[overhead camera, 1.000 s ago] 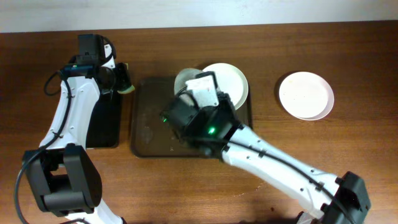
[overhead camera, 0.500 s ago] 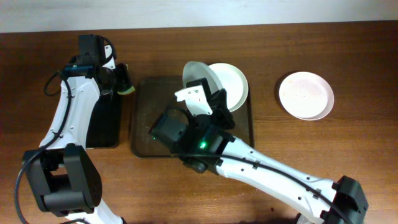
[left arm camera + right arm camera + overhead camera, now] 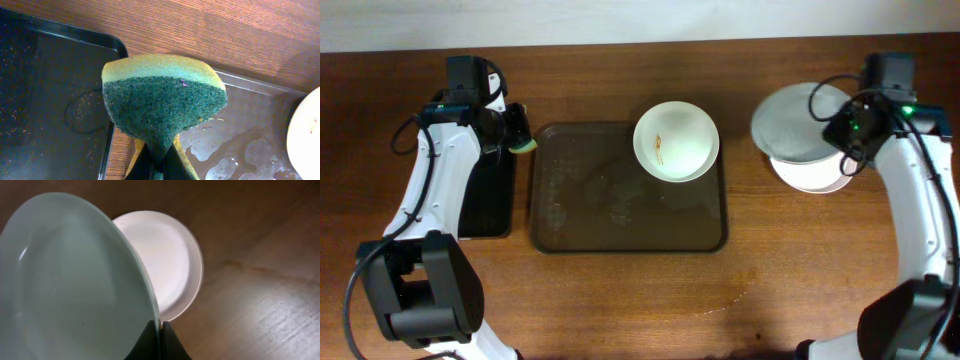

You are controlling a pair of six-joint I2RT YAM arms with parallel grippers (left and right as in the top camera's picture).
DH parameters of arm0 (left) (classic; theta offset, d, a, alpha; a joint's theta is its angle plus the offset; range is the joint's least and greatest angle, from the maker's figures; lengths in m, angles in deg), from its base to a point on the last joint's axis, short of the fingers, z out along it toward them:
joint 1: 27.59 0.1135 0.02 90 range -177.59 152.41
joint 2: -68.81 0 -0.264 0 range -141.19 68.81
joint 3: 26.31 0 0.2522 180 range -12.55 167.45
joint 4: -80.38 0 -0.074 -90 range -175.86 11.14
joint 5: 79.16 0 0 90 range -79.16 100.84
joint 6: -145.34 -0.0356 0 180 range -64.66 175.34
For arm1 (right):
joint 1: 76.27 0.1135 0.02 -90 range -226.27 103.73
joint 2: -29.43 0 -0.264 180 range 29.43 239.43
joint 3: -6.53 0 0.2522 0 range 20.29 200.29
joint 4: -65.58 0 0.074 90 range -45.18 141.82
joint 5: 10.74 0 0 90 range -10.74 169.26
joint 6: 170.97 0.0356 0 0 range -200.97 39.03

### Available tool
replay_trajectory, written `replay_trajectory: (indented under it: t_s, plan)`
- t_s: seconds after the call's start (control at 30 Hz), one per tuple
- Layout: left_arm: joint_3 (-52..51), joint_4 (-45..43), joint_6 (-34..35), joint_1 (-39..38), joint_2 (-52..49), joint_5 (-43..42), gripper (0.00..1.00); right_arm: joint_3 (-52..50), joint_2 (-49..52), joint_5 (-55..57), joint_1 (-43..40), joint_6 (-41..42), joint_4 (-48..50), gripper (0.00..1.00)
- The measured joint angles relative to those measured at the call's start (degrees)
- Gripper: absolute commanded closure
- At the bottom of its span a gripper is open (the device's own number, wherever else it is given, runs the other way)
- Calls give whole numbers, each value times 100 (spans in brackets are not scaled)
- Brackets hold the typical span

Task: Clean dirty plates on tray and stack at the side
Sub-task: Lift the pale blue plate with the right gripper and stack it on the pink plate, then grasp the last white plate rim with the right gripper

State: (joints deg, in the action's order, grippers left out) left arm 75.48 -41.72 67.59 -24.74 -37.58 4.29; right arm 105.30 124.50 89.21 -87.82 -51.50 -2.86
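The brown tray (image 3: 600, 215) lies mid-table, wet with droplets. A white plate (image 3: 676, 140) with a brown smear sits in its far right corner; its edge shows in the left wrist view (image 3: 306, 135). My right gripper (image 3: 842, 132) is shut on the rim of a pale bluish plate (image 3: 795, 120) (image 3: 75, 280), held tilted over a pinkish plate (image 3: 815, 178) (image 3: 167, 255) on the table at the right. My left gripper (image 3: 510, 132) (image 3: 160, 162) is shut on a green-and-yellow sponge (image 3: 526, 144) (image 3: 165, 100), above the gap between the two trays.
A narrower black tray (image 3: 485, 200) (image 3: 45, 100) lies left of the brown tray (image 3: 240, 125). Bare wooden table surrounds both trays and the plates at the right.
My right arm swung from over the brown tray to the far right, carrying the bluish plate, which now hangs over the pinkish plate. The left arm and sponge have not moved.
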Motion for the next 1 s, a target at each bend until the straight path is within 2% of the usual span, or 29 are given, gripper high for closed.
replay_trajectory:
  t_s: [0.13,0.17,0.2,0.23,0.3,0.4,0.47,0.53,0.6,0.67,0.77,0.9,1.0]
  plan:
    - [0,2,0,0,0,0,99,-173,986,-87,-756,-210,590,95]
    - [0,2,0,0,0,0,99,-173,1123,-92,-752,-254,678,74]
    - [0,2,0,0,0,0,99,-173,1263,-116,-741,-291,726,33]
    - [0,2,0,0,0,0,99,-175,1403,-175,-715,-330,763,29]
    - [0,2,0,0,0,0,99,-175,1451,-654,-697,-487,765,28]
    - [0,2,0,0,0,0,99,-22,1451,-1770,-474,-905,538,29]
    - [0,2,0,0,0,0,99,214,1425,-2203,68,-999,586,32]
    - [0,0,0,0,0,-2,99,243,1403,-2350,868,-979,728,41]
    - [0,2,0,0,0,0,99,243,1419,-2109,1705,-466,804,57]
    - [0,2,0,0,0,0,99,249,1589,-1668,2190,98,894,64]
    - [0,13,0,0,0,0,99,251,2031,-1222,2511,542,1075,73]
    - [0,24,0,0,0,0,99,254,2472,-1082,2618,809,1106,94]
    - [0,22,0,0,0,0,99,302,2649,-1202,2745,933,831,96]
